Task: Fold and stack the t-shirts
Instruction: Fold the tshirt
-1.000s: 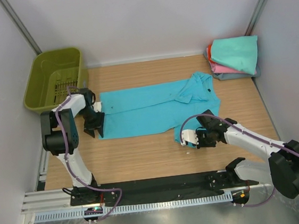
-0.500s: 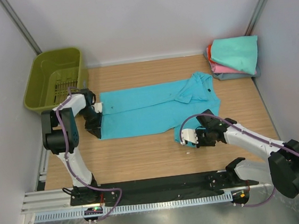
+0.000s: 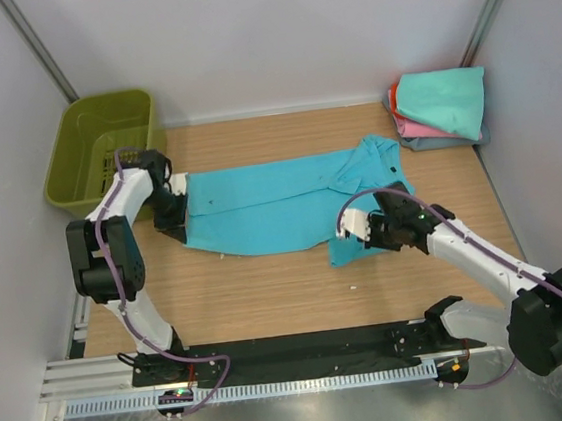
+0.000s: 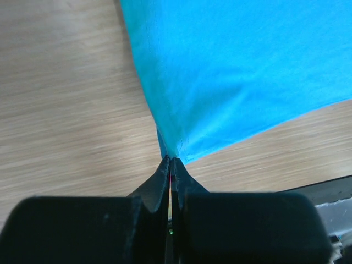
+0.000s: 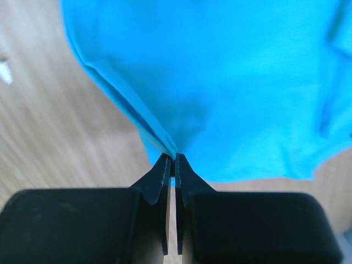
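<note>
A bright turquoise-blue t-shirt [image 3: 280, 202] lies spread across the middle of the wooden table. My left gripper [image 3: 175, 222] is shut on its near left corner, which shows pinched and lifted in the left wrist view [image 4: 220, 71]. My right gripper [image 3: 371, 229] is shut on the shirt's near right edge, which shows bunched at the fingertips in the right wrist view [image 5: 220, 82]. A stack of folded t-shirts [image 3: 441, 105], mint-teal on top of pink, orange-red and grey-blue, sits at the back right corner.
An olive-green slotted plastic basket [image 3: 103, 147] stands at the back left, close to my left arm. A small white scrap [image 3: 353, 285] lies on the bare wood near the front. Grey walls close in the table on three sides.
Both grippers have moved toward the back of the table with the shirt's near edge, the right one most. The near edge now sits farther back, folding over.
</note>
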`<state>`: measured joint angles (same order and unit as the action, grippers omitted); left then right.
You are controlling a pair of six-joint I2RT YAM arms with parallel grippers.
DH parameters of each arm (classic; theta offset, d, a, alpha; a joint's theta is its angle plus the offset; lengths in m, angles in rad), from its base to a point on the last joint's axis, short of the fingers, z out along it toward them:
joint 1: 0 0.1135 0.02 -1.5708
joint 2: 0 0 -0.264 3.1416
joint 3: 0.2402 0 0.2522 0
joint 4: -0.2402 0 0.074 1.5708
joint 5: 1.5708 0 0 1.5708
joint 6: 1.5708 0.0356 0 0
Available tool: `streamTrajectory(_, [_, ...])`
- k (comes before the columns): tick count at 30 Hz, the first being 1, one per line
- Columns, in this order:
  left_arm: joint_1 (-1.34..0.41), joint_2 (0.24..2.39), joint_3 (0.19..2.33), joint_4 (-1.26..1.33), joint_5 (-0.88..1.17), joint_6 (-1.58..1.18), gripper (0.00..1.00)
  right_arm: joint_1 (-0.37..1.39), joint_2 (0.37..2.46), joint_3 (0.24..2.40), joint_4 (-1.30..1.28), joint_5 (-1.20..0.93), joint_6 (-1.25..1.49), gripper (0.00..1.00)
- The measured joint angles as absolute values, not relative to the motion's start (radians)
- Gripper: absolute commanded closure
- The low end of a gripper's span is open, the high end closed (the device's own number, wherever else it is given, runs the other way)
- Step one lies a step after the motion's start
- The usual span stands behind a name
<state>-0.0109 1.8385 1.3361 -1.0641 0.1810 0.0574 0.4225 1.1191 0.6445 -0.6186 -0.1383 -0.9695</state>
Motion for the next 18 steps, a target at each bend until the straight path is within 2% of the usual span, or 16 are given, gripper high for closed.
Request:
streamTrajectory(9, [-0.011, 1.806, 1.503, -1.097, 0.187, 0.061, 1.0, 0.326, 1.183, 0.897, -0.545, -0.133, -0.901, 0.99])
streamTrajectory(18, [-0.011, 1.938, 1.695, -1.135, 0.182, 0.065, 1.0, 0.207, 1.362, 1.046, -0.502, -0.131, -0.872, 0.98])
